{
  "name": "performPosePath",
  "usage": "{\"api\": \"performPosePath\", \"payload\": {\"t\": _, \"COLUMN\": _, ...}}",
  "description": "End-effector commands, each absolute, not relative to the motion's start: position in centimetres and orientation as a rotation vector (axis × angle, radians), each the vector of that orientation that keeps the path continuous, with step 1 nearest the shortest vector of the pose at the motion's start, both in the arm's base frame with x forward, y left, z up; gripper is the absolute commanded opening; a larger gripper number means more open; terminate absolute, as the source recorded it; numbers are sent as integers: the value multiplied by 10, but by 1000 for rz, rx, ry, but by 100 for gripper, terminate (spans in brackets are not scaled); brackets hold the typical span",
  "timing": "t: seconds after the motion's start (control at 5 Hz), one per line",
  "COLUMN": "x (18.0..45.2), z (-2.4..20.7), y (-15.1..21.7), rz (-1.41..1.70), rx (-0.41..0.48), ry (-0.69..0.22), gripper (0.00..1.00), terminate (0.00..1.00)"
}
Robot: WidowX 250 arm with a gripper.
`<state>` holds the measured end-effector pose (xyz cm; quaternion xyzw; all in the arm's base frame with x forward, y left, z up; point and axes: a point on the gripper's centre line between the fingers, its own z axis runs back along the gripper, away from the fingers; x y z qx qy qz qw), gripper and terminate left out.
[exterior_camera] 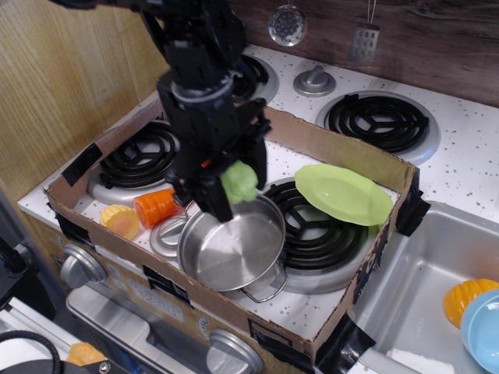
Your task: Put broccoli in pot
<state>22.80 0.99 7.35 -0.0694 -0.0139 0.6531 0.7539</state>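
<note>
A: Where is the small light-green bumpy plastic broccoli (238,183)?

B: Clamped in the jaws of the black gripper (234,187), above the far rim of the shiny round stainless-steel pot (231,243).

A: So which way is the pot's hollow?

B: Below, slightly toward the camera. Its stalk direction I can't make out; fingers hide it.

A: The drop?

B: Probably lands inside, near the rim.

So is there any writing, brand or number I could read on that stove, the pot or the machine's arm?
None can be read.
Pot: bare shiny steel, no mark.
Stove knobs: plain, no numbers showing.
Cardboard wall: no print, only black tape.
Gripper holding the broccoli: all black, no label visible.
</note>
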Motion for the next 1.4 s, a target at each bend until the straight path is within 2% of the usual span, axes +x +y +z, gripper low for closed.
{"api": "performPosePath", "payload": {"t": 0.0, "x": 230, "z": 67, "y": 1, "rz": 1398, "rx": -242, "ry": -15, "gripper": 100, "terminate": 0}}
{"api": "performPosePath", "payload": {"t": 0.2, "x": 235, "z": 75, "y": 9, "rz": 1350, "rx": -212, "ry": -12, "gripper": 100, "terminate": 0}}
{"api": "performPosePath", "payload": {"t": 1.0, "x": 235, "z": 75, "y": 9, "rz": 1350, "rx": -212, "ry": -12, "gripper": 100, "terminate": 0}}
{"api": "performPosePath", "payload": {"t": 1.2, "x": 235, "z": 75, "y": 9, "rz": 1350, "rx": -212, "ry": -12, "gripper": 100, "terminate": 100}}
